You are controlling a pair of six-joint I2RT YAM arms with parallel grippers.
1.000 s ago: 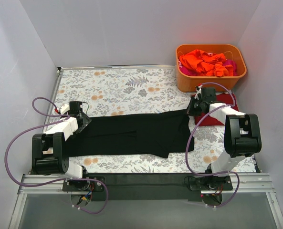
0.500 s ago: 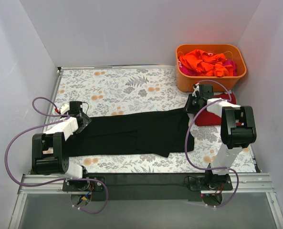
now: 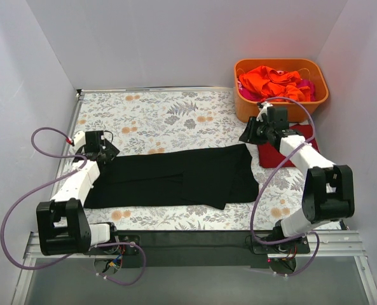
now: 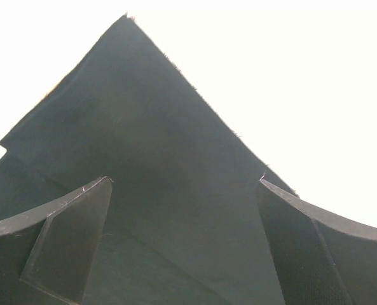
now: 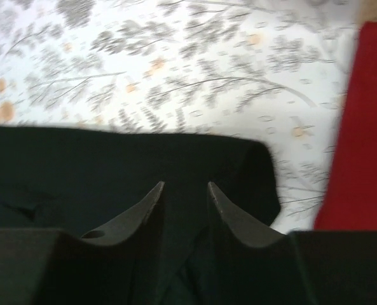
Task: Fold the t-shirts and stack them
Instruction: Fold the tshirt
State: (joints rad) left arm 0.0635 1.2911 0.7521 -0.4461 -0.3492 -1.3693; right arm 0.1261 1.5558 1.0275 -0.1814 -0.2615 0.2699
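Since a second ago both arms have stretched out, and the right gripper [image 3: 249,133] has let go and risen off the far-right corner of the black t-shirt [image 3: 175,178]. That shirt now lies as a long folded band across the surface [image 3: 169,114], its right end settled flat.

From the right wrist I see the jaws only a little apart with nothing between them, black cloth lying loose below. I read that as a release after laying the edge down.

My left gripper [image 3: 105,152] hovers at the band's left end, its jaws spread wide over the fabric corner and gripping nothing. It seems parked there to take the next fold.

Beside the right arm lies the dark red t-shirt [image 3: 290,154], likely the base of the stack. The orange t-shirts [image 3: 271,82] wait bundled in the tub [image 3: 248,109], with some pink cloth beneath them.
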